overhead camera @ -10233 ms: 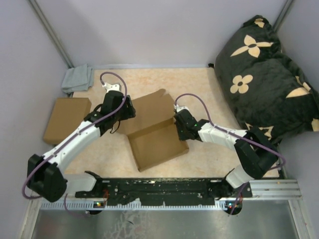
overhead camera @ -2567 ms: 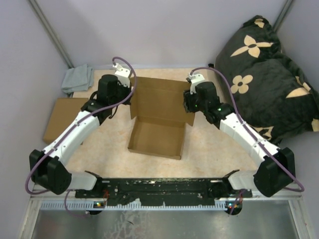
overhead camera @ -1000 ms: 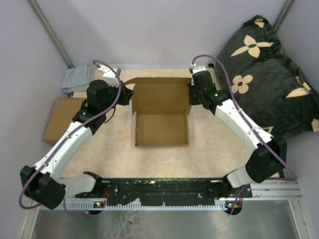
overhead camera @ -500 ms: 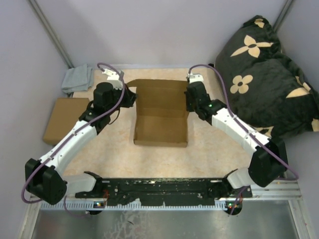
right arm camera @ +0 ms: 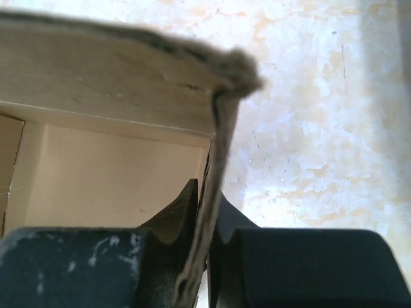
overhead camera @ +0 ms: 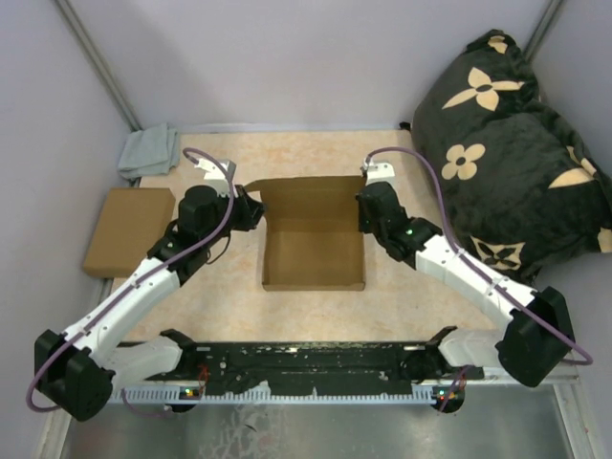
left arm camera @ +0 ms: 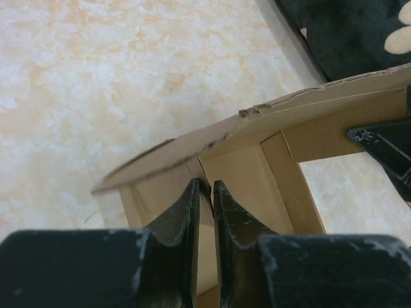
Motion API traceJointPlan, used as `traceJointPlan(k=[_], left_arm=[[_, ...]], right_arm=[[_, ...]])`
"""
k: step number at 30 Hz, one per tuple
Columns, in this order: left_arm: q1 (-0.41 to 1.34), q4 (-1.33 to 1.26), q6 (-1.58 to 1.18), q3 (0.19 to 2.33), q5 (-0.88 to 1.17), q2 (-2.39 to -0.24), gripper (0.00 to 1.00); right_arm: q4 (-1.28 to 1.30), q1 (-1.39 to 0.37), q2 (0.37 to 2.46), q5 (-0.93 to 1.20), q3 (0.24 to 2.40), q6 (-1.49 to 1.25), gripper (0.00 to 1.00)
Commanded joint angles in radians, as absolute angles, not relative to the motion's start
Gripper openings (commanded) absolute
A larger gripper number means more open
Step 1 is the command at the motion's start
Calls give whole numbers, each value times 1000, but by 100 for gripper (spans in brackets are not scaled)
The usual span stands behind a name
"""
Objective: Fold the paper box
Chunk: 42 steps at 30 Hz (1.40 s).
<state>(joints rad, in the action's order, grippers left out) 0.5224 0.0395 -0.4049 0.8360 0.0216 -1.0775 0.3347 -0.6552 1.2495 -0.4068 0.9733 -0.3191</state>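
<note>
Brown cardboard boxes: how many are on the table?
2. The paper box sits open in the middle. A plain cardboard box lies at the left edge of the table. None looks hidden.

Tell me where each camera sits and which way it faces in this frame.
Top external: above and behind, looking down; left gripper and right gripper flank the paper box.
Left wrist: looks past its own fingers at one box wall.
Right wrist: its own fingers pinch the opposite wall.
All three share the box.
</note>
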Motion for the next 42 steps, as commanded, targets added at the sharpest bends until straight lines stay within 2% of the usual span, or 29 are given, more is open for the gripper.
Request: traceJointPlan(k=[1, 6, 9, 18, 24, 30, 35, 38, 40, 42], left_arm=[[564, 69, -434, 803, 62, -1034, 19], [585, 134, -432, 774, 55, -1000, 23], [591, 188, -439, 749, 55, -971, 26], [595, 369, -521, 687, 75, -786, 30], [595, 467, -608, 675, 146, -671, 31], [595, 508, -634, 660, 96, -550, 29], [595, 508, -604, 673, 70, -572, 27], [595, 490, -581, 673, 35, -605, 26], [596, 461, -566, 663, 22, -641, 27], [595, 409, -561, 646, 25, -690, 28]], right_arm=[[319, -716, 1202, -349, 924, -391, 9], [353, -747, 1144, -345, 855, -429, 16], [395, -751, 1097, -325, 813, -459, 33], [535, -752, 874, -203, 697, -517, 65], [542, -755, 751, 41, 635, -549, 74], [509, -755, 650, 244, 608, -570, 74], [407, -756, 579, 572, 619, -588, 73], [396, -756, 538, 513, 646, -582, 74], [438, -756, 549, 354, 678, -558, 77], [501, -755, 611, 139, 702, -531, 85]])
